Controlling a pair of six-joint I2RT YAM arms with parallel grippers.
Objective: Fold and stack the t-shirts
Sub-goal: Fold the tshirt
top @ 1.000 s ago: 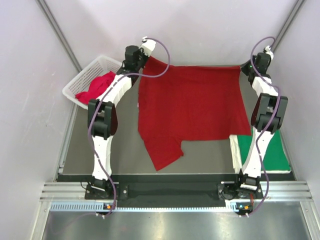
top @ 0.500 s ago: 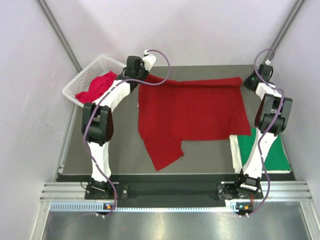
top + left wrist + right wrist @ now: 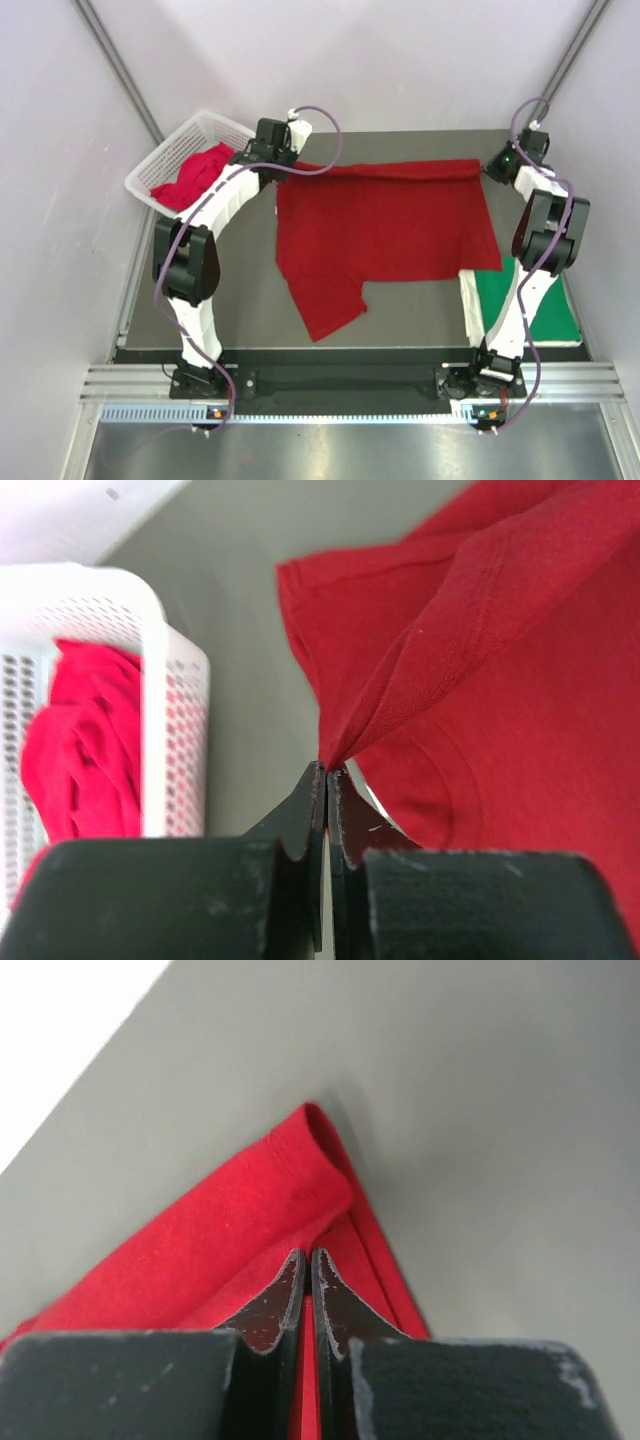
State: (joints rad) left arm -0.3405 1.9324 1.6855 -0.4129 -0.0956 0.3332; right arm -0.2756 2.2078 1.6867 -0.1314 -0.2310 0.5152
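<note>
Left claw and right claw have sunk toward the bench, lowering the dark red shirt at its far edge.
Soft knit cloth lies flat mid-bench; each claw pinches a far corner tight, the right one rolled.

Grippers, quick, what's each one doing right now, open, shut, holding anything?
Left gripper: shut, pinching the far left corner of the dark red shirt.
Right gripper: shut, pinching the same shirt's far right corner.
</note>
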